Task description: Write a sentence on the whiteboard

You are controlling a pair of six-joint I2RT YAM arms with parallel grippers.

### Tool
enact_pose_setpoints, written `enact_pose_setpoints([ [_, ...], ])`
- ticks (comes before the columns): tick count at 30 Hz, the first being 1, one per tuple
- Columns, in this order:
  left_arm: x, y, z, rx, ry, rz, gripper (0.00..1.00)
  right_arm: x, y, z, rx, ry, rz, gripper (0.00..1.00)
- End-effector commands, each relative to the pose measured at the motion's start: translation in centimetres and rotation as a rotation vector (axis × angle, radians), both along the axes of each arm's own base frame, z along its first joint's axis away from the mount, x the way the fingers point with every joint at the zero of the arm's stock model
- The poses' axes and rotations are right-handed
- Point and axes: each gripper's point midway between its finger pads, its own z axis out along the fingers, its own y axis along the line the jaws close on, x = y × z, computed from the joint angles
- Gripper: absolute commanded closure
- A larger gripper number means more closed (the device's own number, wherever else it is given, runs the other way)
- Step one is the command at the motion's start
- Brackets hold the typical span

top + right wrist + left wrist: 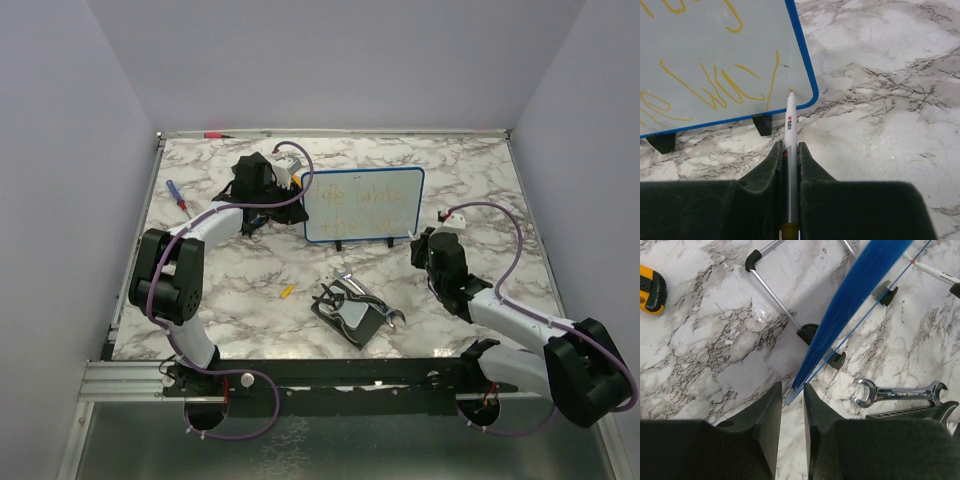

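The whiteboard (363, 205) stands upright on small black feet at mid-table, with the sentence (350, 205) in two faint orange-yellow lines on it. My left gripper (292, 196) is at the board's left edge. In the left wrist view its jaws (792, 389) close on the blue rim (850, 295), seen edge-on. My right gripper (422, 246) is shut on a white marker (790, 127). The marker's tip is at the board's lower right corner (807, 95), beside the last orange strokes (720, 82).
A black pad (350, 312) with wrenches lies in front of the board; one wrench (900, 392) shows in the left wrist view. An orange cap (288, 291), a blue-and-red screwdriver (177, 198), a yellow-black tool (650, 290) and a red marker (213, 133) lie around.
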Motion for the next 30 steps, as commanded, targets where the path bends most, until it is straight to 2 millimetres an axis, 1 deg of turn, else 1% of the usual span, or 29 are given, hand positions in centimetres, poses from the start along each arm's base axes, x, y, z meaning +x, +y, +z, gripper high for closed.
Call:
enact_pose_setpoints([
  [1, 0.5, -0.1, 1.4, -0.002, -0.051, -0.001, 0.75, -0.9, -0.8, 0.4, -0.004, 0.027, -0.025, 1.0],
  [5, 0.5, -0.1, 1.4, -0.002, -0.051, 0.0, 0.74, -2.8, -1.7, 1.3, 0.041, 0.059, -0.061, 1.0],
  [6, 0.5, -0.1, 1.4, -0.002, -0.051, 0.001, 0.73, -3.1, -1.6, 1.9, 0.06, 0.041, -0.055, 1.0],
  [8, 0.5, -0.2, 1.5, -0.003, -0.052, 0.0, 0.69, -4.0, -2.2, 2.2, 0.071, 0.043, -0.067, 0.99],
  [10, 0.5, -0.2, 1.6, -0.005, -0.054, 0.001, 0.64, -4.4, -2.6, 2.9, 0.089, 0.032, -0.092, 0.99],
  [15, 0.4, -0.1, 2.2, -0.008, -0.068, 0.002, 0.43, -4.4, -2.6, 4.1, 0.092, 0.001, -0.077, 0.99],
  [19, 0.3, 0.0, 2.7, -0.009, -0.082, 0.004, 0.35, -4.3, -2.5, 4.9, 0.091, -0.02, -0.065, 1.0],
  [20, 0.2, 0.0, 2.8, -0.011, -0.082, 0.005, 0.28, -4.3, -2.4, 5.1, 0.094, -0.026, -0.062, 0.99],
  [21, 0.1, 0.0, 3.0, -0.015, -0.084, 0.003, 0.25, -4.3, -2.4, 5.2, 0.096, -0.03, -0.059, 1.0],
  [26, -0.6, 0.5, 4.1, -0.009, -0.112, 0.02, 0.18, -4.5, -2.3, 5.6, 0.107, -0.044, -0.049, 1.0],
  [30, -1.1, 1.8, 4.3, 0.043, -0.119, 0.056, 0.16, -4.4, -2.4, 6.5, 0.104, -0.061, -0.046, 1.0],
])
